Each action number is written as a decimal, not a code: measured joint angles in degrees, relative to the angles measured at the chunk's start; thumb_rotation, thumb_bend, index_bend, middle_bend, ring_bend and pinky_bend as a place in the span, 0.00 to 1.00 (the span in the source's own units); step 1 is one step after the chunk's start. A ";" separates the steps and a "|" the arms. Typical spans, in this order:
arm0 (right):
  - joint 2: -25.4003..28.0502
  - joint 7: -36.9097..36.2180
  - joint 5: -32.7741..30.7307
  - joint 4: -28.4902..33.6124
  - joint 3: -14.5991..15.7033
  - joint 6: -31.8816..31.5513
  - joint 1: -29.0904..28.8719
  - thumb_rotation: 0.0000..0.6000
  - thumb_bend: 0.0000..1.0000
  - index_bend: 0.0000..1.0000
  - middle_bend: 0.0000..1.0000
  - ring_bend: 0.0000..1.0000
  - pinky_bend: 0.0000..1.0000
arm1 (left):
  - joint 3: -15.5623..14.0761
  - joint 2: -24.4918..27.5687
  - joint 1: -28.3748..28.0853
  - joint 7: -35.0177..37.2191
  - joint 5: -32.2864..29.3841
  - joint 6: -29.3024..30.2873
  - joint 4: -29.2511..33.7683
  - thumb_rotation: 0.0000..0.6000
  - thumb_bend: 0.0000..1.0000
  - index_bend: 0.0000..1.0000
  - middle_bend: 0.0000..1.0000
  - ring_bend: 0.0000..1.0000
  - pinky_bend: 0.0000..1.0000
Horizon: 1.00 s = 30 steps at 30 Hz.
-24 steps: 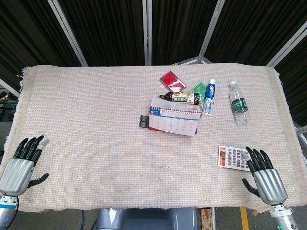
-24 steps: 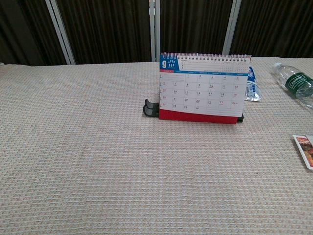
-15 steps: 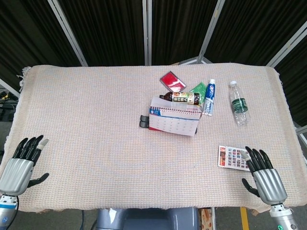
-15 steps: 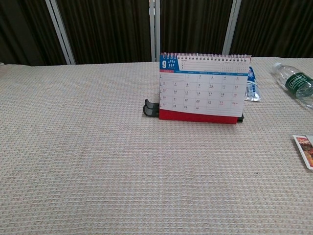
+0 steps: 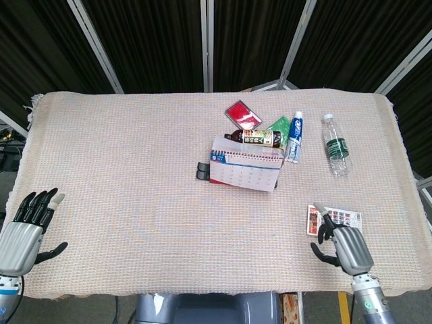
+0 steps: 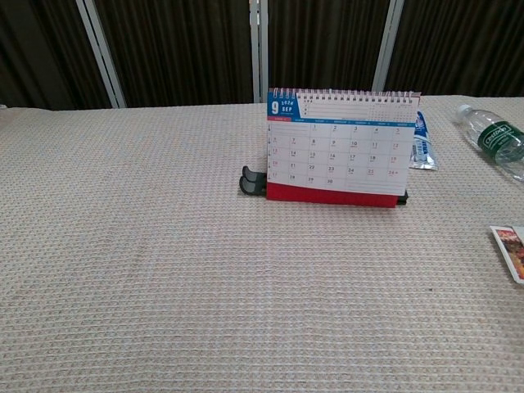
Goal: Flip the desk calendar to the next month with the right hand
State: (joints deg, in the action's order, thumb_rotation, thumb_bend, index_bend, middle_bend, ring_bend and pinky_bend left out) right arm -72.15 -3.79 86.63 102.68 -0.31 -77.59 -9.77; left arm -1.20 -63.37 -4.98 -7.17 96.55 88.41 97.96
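The desk calendar (image 5: 244, 171) stands upright near the table's middle, spiral binding on top. In the chest view the calendar (image 6: 337, 147) shows its September page above a red base. My right hand (image 5: 344, 247) is at the near right edge of the table, fingers apart and holding nothing, well short of the calendar. It lies over the near edge of a picture card (image 5: 332, 219). My left hand (image 5: 23, 229) hovers at the near left corner, fingers spread and empty. Neither hand appears in the chest view.
Behind the calendar lie a brown bottle (image 5: 255, 138), a red pouch (image 5: 243, 114), a green packet (image 5: 277, 125) and a toothpaste tube (image 5: 295, 137). A water bottle (image 5: 335, 146) lies at the right. A black clip (image 6: 253, 182) sits at the calendar's left foot.
My right hand has moved left and slightly forward along the near edge, now overlapping the picture card. My left hand has stayed almost still. The calendar has not moved.
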 measured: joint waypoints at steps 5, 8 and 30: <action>-2.08 -9.24 -11.02 4.38 -3.88 9.68 -4.12 1.00 0.51 0.00 0.83 0.75 0.73 | -0.14 0.39 0.16 0.72 0.74 0.73 0.23 1.00 0.11 0.00 0.00 0.00 0.00; -3.90 -12.43 -18.47 5.31 -6.51 15.85 -6.98 1.00 0.51 0.00 0.81 0.74 0.72 | -0.27 0.56 0.22 1.04 1.20 0.97 0.39 1.00 0.11 0.00 0.00 0.00 0.00; -15.18 -18.62 -33.93 -4.95 -13.34 26.07 -13.60 1.00 0.50 0.00 0.78 0.71 0.68 | 0.04 1.02 -0.39 2.58 0.97 0.33 0.41 1.00 0.11 0.00 0.00 0.00 0.00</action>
State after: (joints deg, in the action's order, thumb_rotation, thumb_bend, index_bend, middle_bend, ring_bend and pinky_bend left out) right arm -87.33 -22.41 52.70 97.73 -13.65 -51.52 -23.37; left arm -1.17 -62.35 -5.37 -4.59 97.52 88.74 98.37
